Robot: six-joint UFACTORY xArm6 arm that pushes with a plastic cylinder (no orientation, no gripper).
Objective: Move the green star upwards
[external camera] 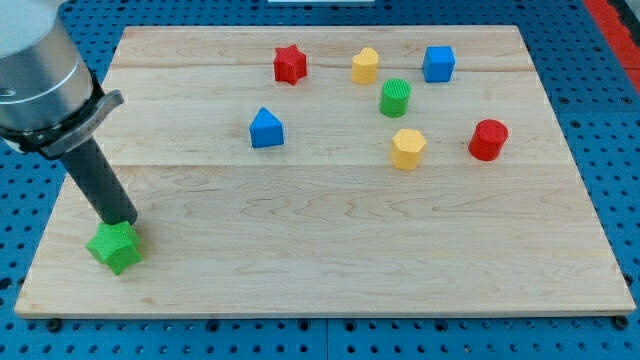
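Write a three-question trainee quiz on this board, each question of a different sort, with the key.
1. True or false: my tip sits at the green star, on its top edge in the view.
2. Which block lies nearest the green cylinder? A) yellow block B) blue block C) red cylinder
3. Fill in: the green star lies near the board's bottom-____ corner.

Key: 1 true; 2 A; 3 left.
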